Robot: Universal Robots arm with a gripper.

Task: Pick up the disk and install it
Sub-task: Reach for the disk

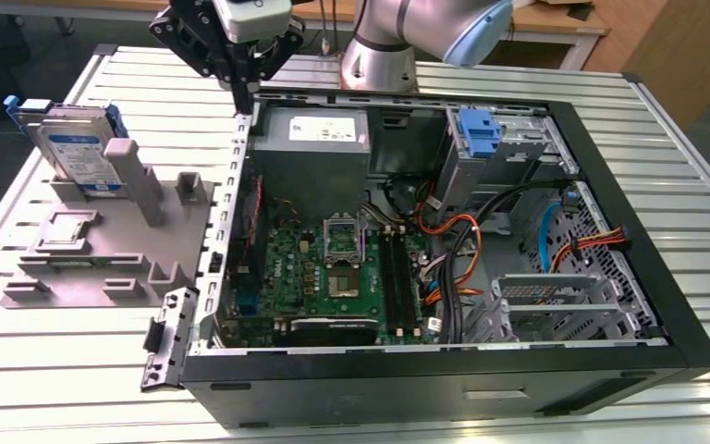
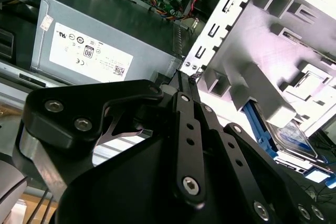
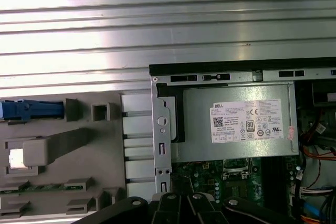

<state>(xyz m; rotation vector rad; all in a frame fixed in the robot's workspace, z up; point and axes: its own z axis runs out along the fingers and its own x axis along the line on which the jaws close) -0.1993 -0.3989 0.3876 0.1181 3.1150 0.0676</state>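
Note:
The disk (image 1: 78, 153) is a silver drive with a white and blue label in a blue carrier frame. It stands upright in the grey plastic stand (image 1: 108, 245) at the exterior view's left, outside the computer case. My gripper (image 1: 247, 92) hangs above the case's back left corner, to the right of the disk and well apart from it. Its fingers are closed together with nothing between them. In the second wrist view the closed gripper (image 2: 184, 77) points at the case edge, with the disk (image 2: 291, 135) off to the side. The first wrist view shows the disk's (image 3: 31, 109) blue edge from above.
The open computer case (image 1: 651, 277) lies on a slatted metal table (image 1: 59, 388). Inside are a grey power supply (image 1: 312, 139), a motherboard (image 1: 330, 268), cables (image 1: 454, 250) and a drive bay holding a bare blue bracket (image 1: 481, 139). The arm's base (image 1: 380, 46) stands behind the case.

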